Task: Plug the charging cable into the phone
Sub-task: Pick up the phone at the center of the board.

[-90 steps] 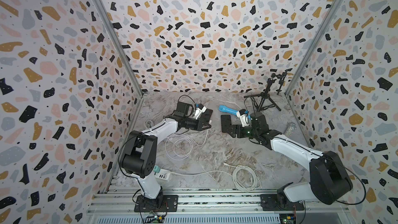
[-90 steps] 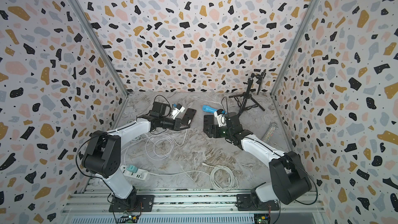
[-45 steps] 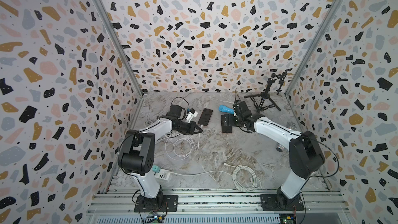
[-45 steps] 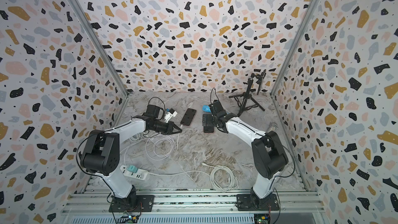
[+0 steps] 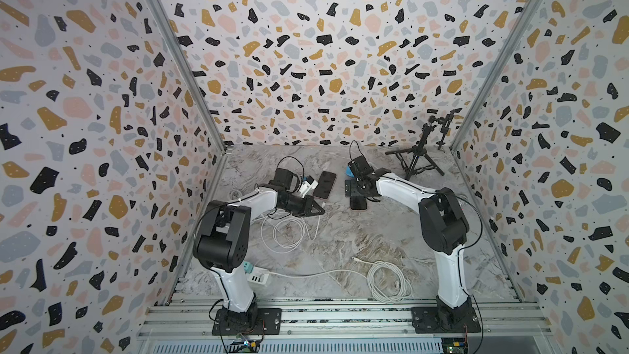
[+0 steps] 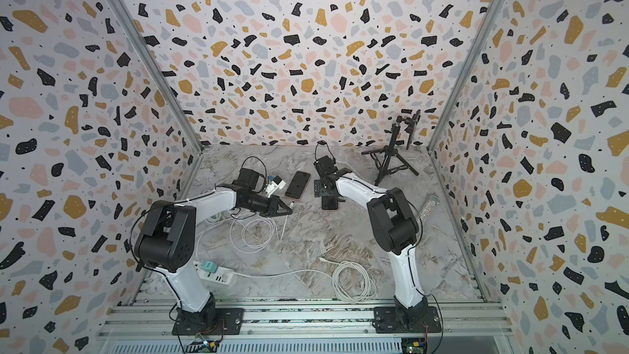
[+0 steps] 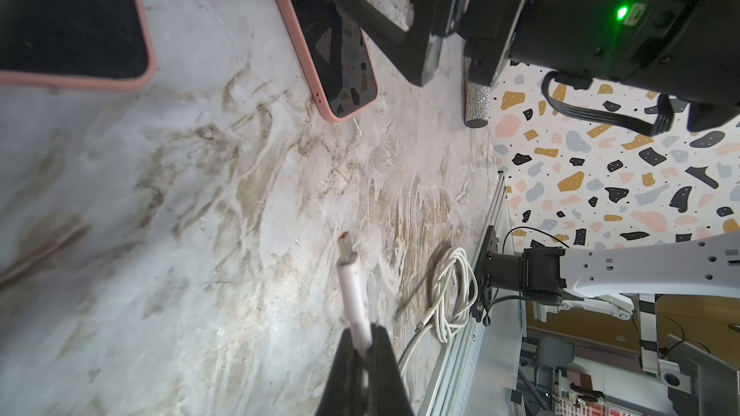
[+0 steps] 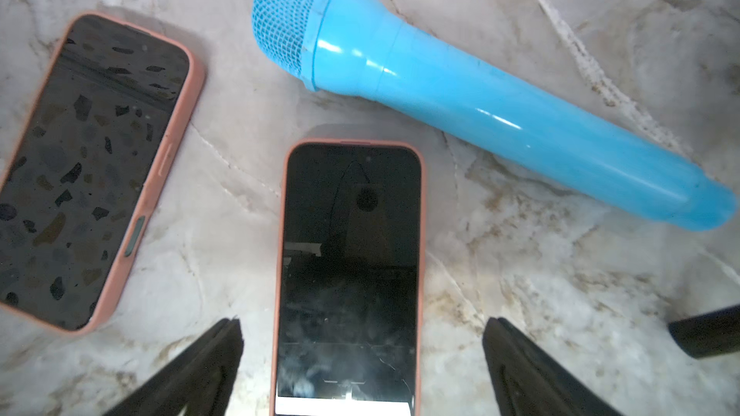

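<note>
The left gripper has its jaws closed on a white charging cable; the cable's metal plug tip sticks out past the jaws, free in the air above the worktop. The right gripper has its jaws spread wide, one jaw on each side of a phone that lies flat, screen up and dark, in a pink case. Neither jaw can be seen touching it.

Two phones are in view, both in pink cases. The second phone lies just beside the first, angled away from it, on the side toward the left arm. In both top views this second phone sits between the two grippers, just beyond the left gripper, while the first phone lies under the right gripper.

Ahead of the right jaws, just past the top of the first phone, lies one blue toy microphone on its side.

Two white cable bundles are on the worktop: a loose coil trailing behind the left jaws, and a tighter coil nearer the arm bases, its lead running to one white power strip. One black tripod stands in the far corner behind the right gripper. A glittery cylinder lies by the wall on the right.
</note>
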You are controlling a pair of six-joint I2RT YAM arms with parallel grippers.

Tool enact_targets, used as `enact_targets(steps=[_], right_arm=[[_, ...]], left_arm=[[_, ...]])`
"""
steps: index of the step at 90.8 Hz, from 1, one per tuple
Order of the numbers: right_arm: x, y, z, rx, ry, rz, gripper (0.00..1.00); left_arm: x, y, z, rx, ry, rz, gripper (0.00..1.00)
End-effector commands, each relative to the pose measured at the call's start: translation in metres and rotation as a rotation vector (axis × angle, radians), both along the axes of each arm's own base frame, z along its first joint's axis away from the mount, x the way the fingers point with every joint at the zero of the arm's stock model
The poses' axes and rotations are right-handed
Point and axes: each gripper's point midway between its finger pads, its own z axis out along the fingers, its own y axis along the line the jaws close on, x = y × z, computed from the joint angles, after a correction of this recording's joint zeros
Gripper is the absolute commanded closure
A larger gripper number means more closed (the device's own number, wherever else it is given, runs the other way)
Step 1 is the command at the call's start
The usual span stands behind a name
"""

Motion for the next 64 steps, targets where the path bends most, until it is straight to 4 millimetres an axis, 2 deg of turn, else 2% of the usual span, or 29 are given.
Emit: enact_targets(steps=[1,26,45,53,64], right_arm=[[0.006,-0.002,0.004,-0.039,-0.013,-0.021,0.00],[0.007,-0.007,-0.023,-0.086,0.018,-0.046,0.01],[-0.006,-0.011,-0.042,-0.052,0.067,-0.117,0.15],[-0.010,-0.012,-0.039,-0.021,0.067,-0.158,0.16],[-0.012,-0.013,-0.028,0.021,0.055,-0.213,0.22]], left_arm=[[-0.007,-0.004,-0.003,-0.015,0.025,-0.016,1.00],[-0.008,-0.007,-0.001,-0.013,0.017,-0.028,1.00],[-0.008,-0.008,-0.002,-0.006,0.010,-0.033,1.00],[-0.009,-0.009,-0.002,-0.004,0.010,-0.035,1.00],[-0.010,-0.010,-0.002,-0.001,0.006,-0.041,1.00]])
